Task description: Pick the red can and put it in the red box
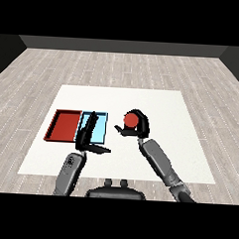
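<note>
Two trays sit side by side on the white counter (pixel 157 101): red tray (pixel 64 126), then light blue tray (pixel 98 132). Right robot hand (pixel 139 125) is curled round the red can (pixel 130 120), just right of the blue tray. Left robot hand (pixel 89 135) has straight fingers over the blue tray.

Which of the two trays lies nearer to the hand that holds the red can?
The light blue tray. It lies on the side of the right hand, which curls round the red can; the red tray lies beyond it, farther left.
</note>
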You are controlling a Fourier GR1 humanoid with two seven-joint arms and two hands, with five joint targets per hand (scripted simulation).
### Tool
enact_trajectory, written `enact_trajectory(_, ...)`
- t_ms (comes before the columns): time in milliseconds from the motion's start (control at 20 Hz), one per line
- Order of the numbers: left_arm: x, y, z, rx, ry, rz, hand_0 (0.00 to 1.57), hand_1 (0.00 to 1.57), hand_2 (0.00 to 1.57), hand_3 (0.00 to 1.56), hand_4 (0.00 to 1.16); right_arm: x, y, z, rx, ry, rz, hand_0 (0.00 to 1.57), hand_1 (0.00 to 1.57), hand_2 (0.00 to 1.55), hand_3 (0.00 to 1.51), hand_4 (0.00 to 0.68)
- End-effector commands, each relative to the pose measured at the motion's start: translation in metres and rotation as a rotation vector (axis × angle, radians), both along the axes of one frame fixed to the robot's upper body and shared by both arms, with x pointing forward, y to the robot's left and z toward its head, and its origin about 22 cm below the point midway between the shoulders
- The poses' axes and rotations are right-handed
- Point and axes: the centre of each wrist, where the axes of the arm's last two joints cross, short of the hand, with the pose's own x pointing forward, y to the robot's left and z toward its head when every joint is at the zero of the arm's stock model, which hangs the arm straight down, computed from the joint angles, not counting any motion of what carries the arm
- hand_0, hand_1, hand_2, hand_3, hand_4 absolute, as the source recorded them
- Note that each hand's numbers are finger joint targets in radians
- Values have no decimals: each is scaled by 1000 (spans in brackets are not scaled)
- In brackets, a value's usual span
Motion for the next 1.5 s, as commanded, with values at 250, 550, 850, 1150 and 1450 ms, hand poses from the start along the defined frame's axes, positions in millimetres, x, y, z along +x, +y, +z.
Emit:
enact_trajectory(250,7,-39,-26,45,78,-30,0,0,0,0,0,-15,-6,-4,18,-64,33,1446,1446,1427,1395,611)
enact_trajectory(550,7,-48,-35,39,126,-37,0,0,0,0,0,-13,11,-8,23,-85,72,1445,1445,1439,1395,634)
enact_trajectory(850,16,-60,-38,34,148,-48,0,0,0,0,0,-31,12,1,32,-118,70,1472,1472,1445,1393,652)
enact_trajectory(1150,7,-64,-38,15,186,-84,0,0,0,0,0,-20,24,5,11,-106,92,1463,1463,1433,1387,663)
enact_trajectory(1450,17,-59,-62,-5,197,-75,0,0,0,0,0,-24,25,6,42,-110,113,1454,1454,1442,1394,666)
